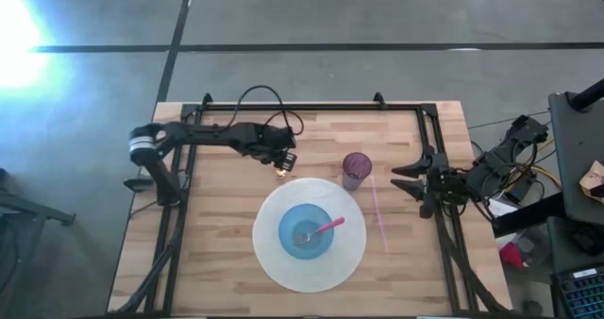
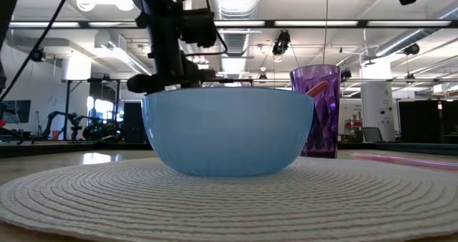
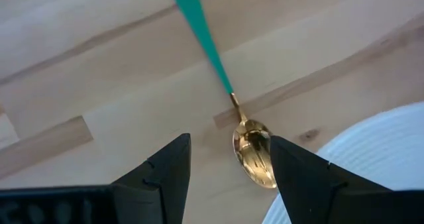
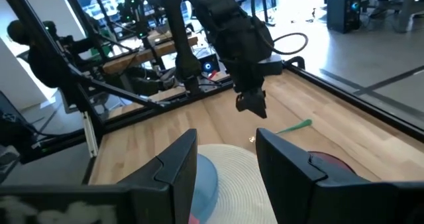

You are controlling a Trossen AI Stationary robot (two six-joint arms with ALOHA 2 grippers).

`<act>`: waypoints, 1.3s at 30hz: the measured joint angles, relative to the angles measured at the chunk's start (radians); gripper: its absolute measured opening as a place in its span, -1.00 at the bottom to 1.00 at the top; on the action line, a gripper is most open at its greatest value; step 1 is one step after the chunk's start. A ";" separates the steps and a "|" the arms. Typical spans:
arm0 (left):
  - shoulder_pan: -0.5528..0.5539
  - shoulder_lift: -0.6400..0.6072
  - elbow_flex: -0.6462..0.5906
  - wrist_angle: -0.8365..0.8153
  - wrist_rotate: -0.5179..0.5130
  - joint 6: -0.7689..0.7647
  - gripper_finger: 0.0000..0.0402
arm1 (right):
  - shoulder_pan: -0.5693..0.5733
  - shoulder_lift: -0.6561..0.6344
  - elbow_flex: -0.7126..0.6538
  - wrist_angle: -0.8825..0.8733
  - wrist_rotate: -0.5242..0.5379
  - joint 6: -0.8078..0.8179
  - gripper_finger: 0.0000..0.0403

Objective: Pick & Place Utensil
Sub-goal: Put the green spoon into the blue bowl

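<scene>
A spoon with a teal handle (image 3: 199,32) and a gold bowl (image 3: 254,154) lies flat on the wooden table, just off the far left rim of the white placemat (image 1: 274,262). In the high view only its gold bowl (image 1: 280,175) shows. My left gripper (image 3: 228,148) hangs open above the spoon, pointing down, with its fingers over either side of the bowl end and touching nothing; it also shows as the left gripper (image 1: 283,159). My right gripper (image 1: 408,179) waits open at the table's right edge.
A light blue bowl (image 1: 305,231) stands in the middle of the round placemat with a pink-handled fork (image 1: 326,227) in it. A purple cup (image 1: 356,168) stands by the mat's far right rim. A thin pink stick (image 1: 379,215) lies to the right of the mat.
</scene>
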 joint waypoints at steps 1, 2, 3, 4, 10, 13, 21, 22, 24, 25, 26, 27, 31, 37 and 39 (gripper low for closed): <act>0.000 0.010 0.001 0.004 0.000 -0.007 -0.02 | 0.000 0.000 0.000 -0.002 0.000 0.000 -0.26; 0.000 0.020 0.002 0.009 0.000 -0.015 -0.02 | 0.000 0.000 0.000 -0.002 0.000 0.000 -0.26; 0.002 0.030 0.004 0.013 0.000 -0.022 -0.02 | 0.000 0.000 0.000 -0.003 0.000 0.000 -0.26; 0.003 0.039 0.007 0.019 0.001 -0.028 -0.02 | 0.000 0.000 0.000 -0.002 0.000 0.000 -0.26; 0.017 0.098 0.040 0.037 0.021 -0.045 -0.02 | 0.000 -0.001 0.000 -0.004 0.000 -0.007 -0.26; 0.026 0.126 0.056 0.036 0.026 -0.050 -0.02 | 0.000 -0.001 0.000 -0.007 0.000 -0.012 -0.26; 0.060 0.147 0.086 0.036 0.049 -0.091 -0.03 | 0.000 -0.001 0.000 -0.010 0.001 -0.038 -0.26; 0.065 0.147 0.087 0.036 0.049 -0.103 -0.03 | 0.000 0.000 0.000 -0.011 0.001 -0.041 -0.26; 0.077 0.147 0.087 0.030 0.059 -0.120 -0.03 | 0.000 -0.001 0.000 -0.019 0.001 -0.042 -0.26; 0.085 0.147 0.087 0.031 0.071 -0.124 -0.03 | 0.000 -0.001 0.000 -0.025 0.002 -0.042 -0.26; 0.093 0.147 0.090 0.032 0.087 -0.124 -0.03 | 0.000 -0.001 0.000 -0.030 0.002 -0.042 -0.26; 0.102 0.149 0.093 0.033 0.102 -0.124 -0.03 | 0.000 -0.001 0.000 -0.033 0.002 -0.042 -0.26; 0.140 0.152 0.116 0.027 0.162 -0.103 -0.03 | 0.000 -0.001 0.000 -0.033 0.003 -0.045 -0.26; 0.153 0.152 0.164 -0.017 0.164 -0.081 -0.03 | 0.000 0.000 0.000 -0.058 0.003 -0.044 -0.26; 0.150 0.153 0.162 -0.021 0.163 -0.089 -0.03 | 0.000 0.000 0.000 -0.059 0.003 -0.043 -0.26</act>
